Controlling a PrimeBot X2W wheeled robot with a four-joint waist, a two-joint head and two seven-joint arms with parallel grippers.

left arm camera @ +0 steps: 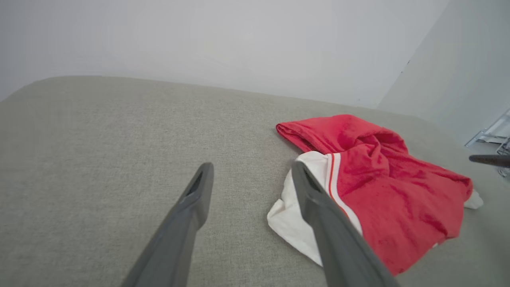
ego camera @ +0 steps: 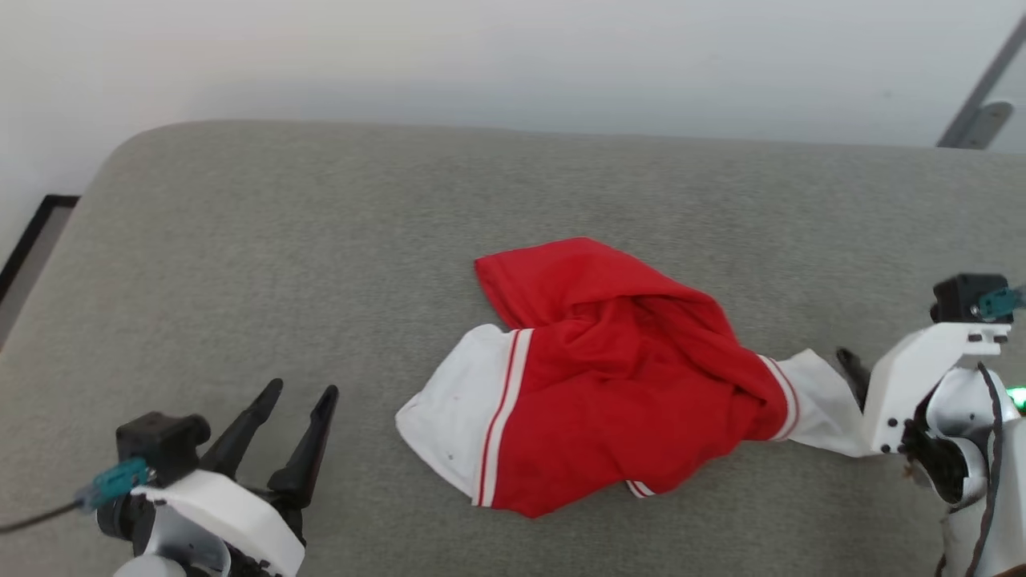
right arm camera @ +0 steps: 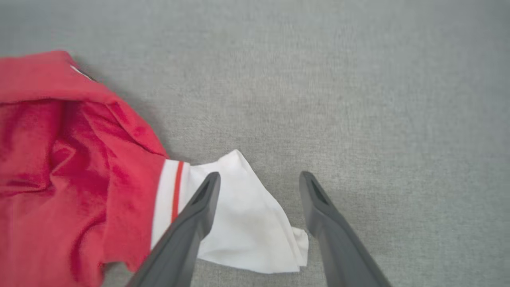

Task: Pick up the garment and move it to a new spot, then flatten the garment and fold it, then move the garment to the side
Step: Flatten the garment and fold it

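The garment [ego camera: 625, 377], a red shirt with white sleeve ends and red-and-white trim, lies crumpled on the grey cushion a little right of centre. My right gripper [ego camera: 854, 373] sits at its right end. In the right wrist view the right gripper [right arm camera: 259, 175] is open, with the white sleeve end [right arm camera: 247, 223] lying under and between the fingers, held by neither. My left gripper [ego camera: 303, 389] stands open at the lower left, a short way from the left white sleeve. In the left wrist view the left gripper [left arm camera: 252, 165] holds nothing, and the garment [left arm camera: 382, 187] lies just past its right finger.
The grey upholstered surface [ego camera: 321, 240] stretches wide around the shirt, with a rounded far-left corner. A pale wall rises behind it. A dark-framed strip of floor [ego camera: 32, 232] lies past the left edge, and a metal bracket [ego camera: 978, 112] shows at the top right.
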